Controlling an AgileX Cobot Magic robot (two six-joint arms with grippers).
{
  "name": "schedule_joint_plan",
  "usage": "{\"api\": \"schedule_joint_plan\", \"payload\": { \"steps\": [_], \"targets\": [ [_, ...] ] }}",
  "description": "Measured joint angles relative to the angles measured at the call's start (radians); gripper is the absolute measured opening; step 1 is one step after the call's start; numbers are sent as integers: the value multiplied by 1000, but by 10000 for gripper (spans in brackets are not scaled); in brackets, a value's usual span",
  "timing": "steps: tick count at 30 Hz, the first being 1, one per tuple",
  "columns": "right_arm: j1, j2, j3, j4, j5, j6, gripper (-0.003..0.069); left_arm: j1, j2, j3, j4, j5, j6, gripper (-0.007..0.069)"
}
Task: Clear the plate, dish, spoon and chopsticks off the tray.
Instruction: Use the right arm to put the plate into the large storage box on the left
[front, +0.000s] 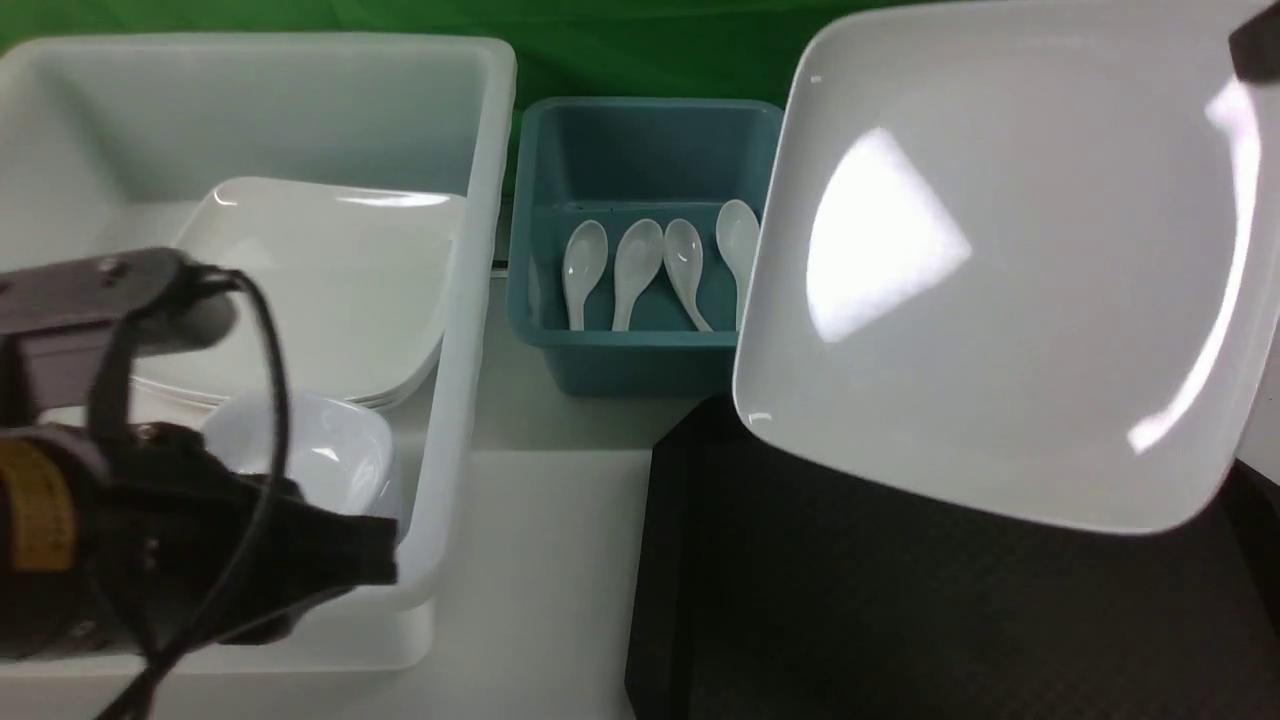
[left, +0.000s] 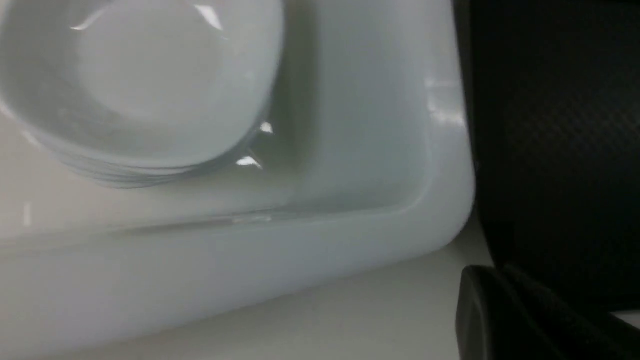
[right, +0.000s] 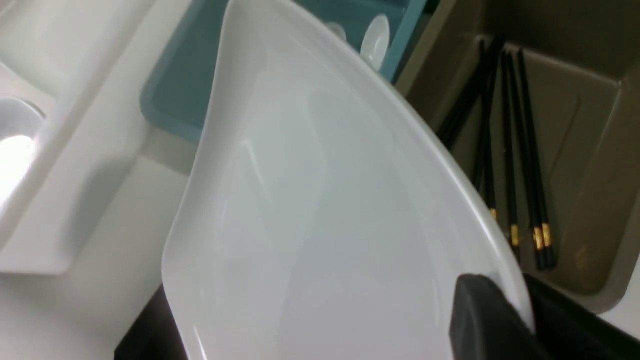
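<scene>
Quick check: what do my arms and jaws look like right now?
The left arm has a black body, grey bracket on top, yellow label and a black cable looping over. Of the right arm only a dark corner shows. Jaws are black.

Large glossy white square plate (front: 1000, 270) is held raised and tilted, face toward the camera, over black diamond-textured tray (front: 900, 620).

We find no text, number or brand that we can read in any view. At about nine o'clock in the front view, the left arm (front: 150, 540) carries a yellow label (front: 35, 520), too blurred to read.
</scene>
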Motion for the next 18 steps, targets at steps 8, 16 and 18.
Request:
{"api": "schedule_joint_plan", "payload": {
  "steps": [8, 16, 18],
  "targets": [
    [127, 177, -259, 4, 17, 92, 57, 246, 84, 0, -107, -63, 167, 9],
    [267, 394, -541, 23, -36, 189, 57, 739, -1, 0, -446, -52, 563, 9],
    [300, 451, -592, 55, -91, 201, 57, 828, -35, 0, -485, -42, 597, 9]
  ]
}}
